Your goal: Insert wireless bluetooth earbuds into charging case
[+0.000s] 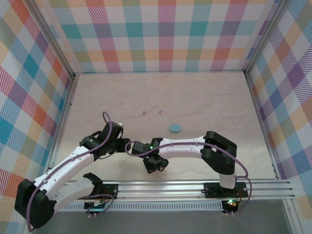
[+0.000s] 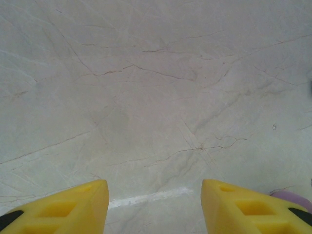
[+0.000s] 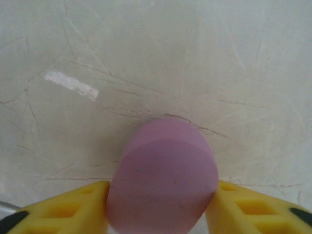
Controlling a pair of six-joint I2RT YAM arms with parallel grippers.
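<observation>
- The right gripper (image 3: 158, 212) is closed on the pink case (image 3: 163, 175). The yellow fingers (image 3: 63, 209) press its two sides, and the case's rounded end points away from the wrist over the table (image 3: 219, 58).
- I cannot tell whether the lid is open; it looks closed from the wrist view.
- The left gripper (image 2: 155, 204) is part open with nothing between its fingers, only bare table below.
- In the top view the two pink buds (image 1: 143, 112) lie side by side, a little apart, on the open table. They are beyond both grippers, toward the back wall (image 1: 161, 44).
- From the left gripper (image 1: 114, 131) the buds lie ahead and to its right. From the right gripper (image 1: 157, 166) they lie straight ahead but farther off.
- The left gripper is the nearer and the free one, so I judge it best placed to fetch a bud.
- The buds are too small to read a long axis.
- The blue case (image 1: 174, 128) sits just right of the buds and nearer the arms, between them and the right arm.
- I can make out no blue buds.
</observation>
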